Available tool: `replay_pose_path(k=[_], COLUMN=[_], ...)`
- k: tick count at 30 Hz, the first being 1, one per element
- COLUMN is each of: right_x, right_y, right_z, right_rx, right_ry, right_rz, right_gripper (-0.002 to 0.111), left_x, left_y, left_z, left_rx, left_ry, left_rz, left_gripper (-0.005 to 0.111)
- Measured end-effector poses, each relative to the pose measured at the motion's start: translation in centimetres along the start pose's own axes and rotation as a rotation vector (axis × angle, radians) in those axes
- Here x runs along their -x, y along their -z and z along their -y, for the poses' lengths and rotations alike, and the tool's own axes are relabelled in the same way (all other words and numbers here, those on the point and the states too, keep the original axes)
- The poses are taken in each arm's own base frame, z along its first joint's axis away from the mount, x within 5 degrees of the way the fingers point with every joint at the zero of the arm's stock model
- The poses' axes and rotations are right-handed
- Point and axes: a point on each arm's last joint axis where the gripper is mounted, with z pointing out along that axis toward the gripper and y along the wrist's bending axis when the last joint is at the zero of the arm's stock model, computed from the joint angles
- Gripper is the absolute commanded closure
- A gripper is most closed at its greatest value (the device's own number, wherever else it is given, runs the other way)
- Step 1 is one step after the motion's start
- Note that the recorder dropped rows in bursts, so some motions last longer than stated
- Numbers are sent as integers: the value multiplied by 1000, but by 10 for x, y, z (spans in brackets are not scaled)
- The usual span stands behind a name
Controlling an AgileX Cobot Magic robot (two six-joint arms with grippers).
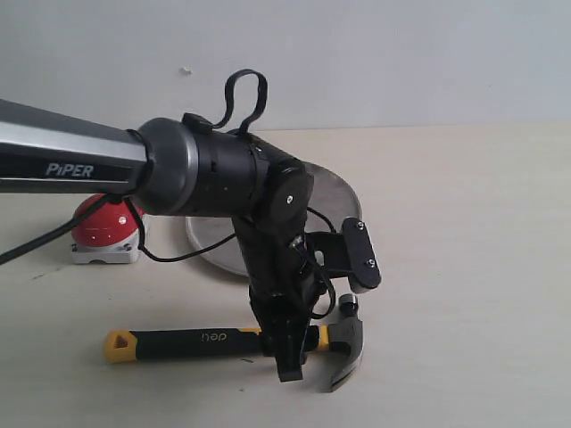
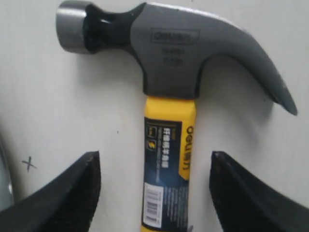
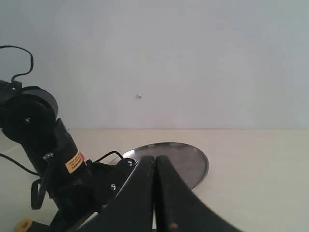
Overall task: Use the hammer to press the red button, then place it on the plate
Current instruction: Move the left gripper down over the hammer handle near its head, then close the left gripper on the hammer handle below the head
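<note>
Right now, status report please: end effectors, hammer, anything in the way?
Left end effector open, astride hammer handle near head. Right end effector shut, empty. Hammer flat on table, not gripped. Left arm hides part of plate.

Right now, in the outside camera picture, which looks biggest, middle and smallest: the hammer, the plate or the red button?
1. hammer: longest across, but nearest the camera.
2. plate: partly hidden and farther back, so first place is unsure.
3. red button: clearly smallest.
</note>
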Motion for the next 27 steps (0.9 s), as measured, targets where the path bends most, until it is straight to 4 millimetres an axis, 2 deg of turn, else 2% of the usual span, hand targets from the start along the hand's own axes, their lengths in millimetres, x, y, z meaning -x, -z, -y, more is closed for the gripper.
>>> replay_pose_path(k=[7, 9, 11, 12, 13, 22, 25, 27], right_x=[0, 0, 0, 0, 0, 0, 0, 0], right_y=[0, 0, 0, 0, 0, 0, 0, 0], right_z=[0, 0, 0, 0, 0, 0, 0, 0], right_rx=[0, 0, 0, 0, 0, 0, 0, 0], right_ry=[0, 0, 0, 0, 0, 0, 0, 0], right_rz=[0, 0, 0, 0, 0, 0, 0, 0], right_gripper=[108, 108, 108, 108, 108, 108, 108, 108], left_x=[5, 7, 7, 7, 7, 8, 9, 12], left_y=[-15, -17, -19, -19, -19, -13, -5, 12], left_z=[-4, -5, -5, -5, -6, -7, -7, -7], left_rx=[-62, -76, -81, -84, -80, -53, -28, 0], left_ry=[-27, -27, -27, -27, -30, 52, 74, 83], left_rz=[-65, -75, -81, -84, -85, -64, -35, 4], left_gripper=[51, 65, 86, 101, 107, 107, 107, 107])
